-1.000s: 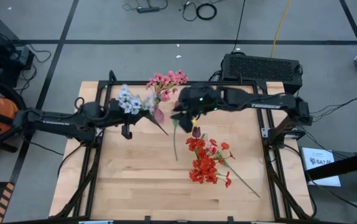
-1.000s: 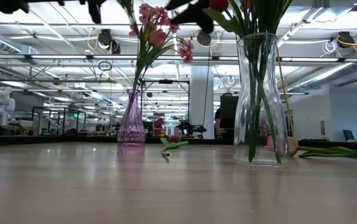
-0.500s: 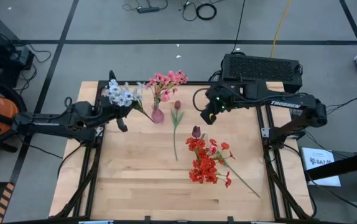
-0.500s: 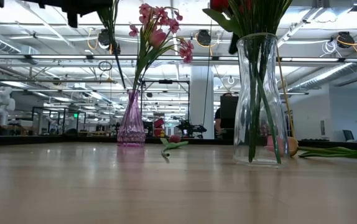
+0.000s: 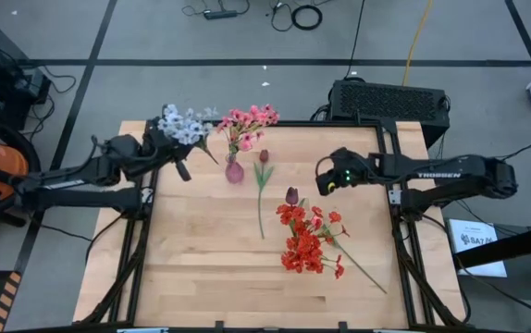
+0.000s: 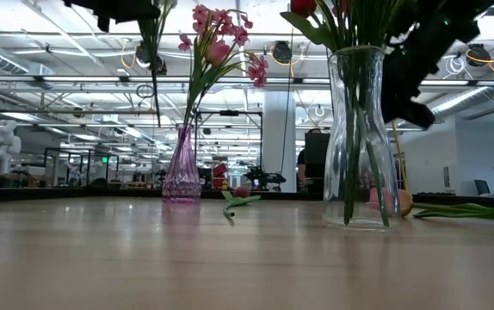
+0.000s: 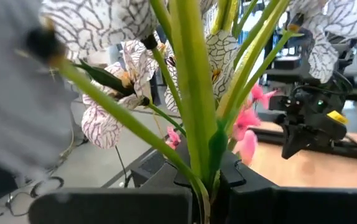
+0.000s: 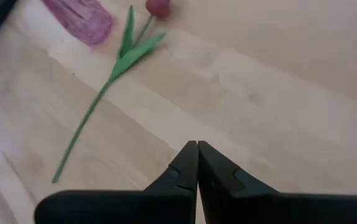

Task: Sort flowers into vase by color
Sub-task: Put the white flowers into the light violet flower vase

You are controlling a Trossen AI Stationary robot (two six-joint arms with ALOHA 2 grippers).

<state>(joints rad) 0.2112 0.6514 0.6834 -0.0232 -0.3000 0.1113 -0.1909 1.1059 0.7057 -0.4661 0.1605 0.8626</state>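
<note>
2 arms show from above: the left gripper [image 5: 175,157] clamps the pale blue-white sprig [image 5: 182,124] at the table's far-left edge, lifted for vasing. Low view: pink vase [image 6: 182,176] holds pink sprays [image 6: 221,39]. Right wrist: right gripper [image 8: 196,163], fingers together, empty, near a fallen tulip [image 8: 122,56].

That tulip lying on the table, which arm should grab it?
Probably the right. Its gripper is shut on nothing and near the tulip; the left gripper already holds the white sprig.
</note>
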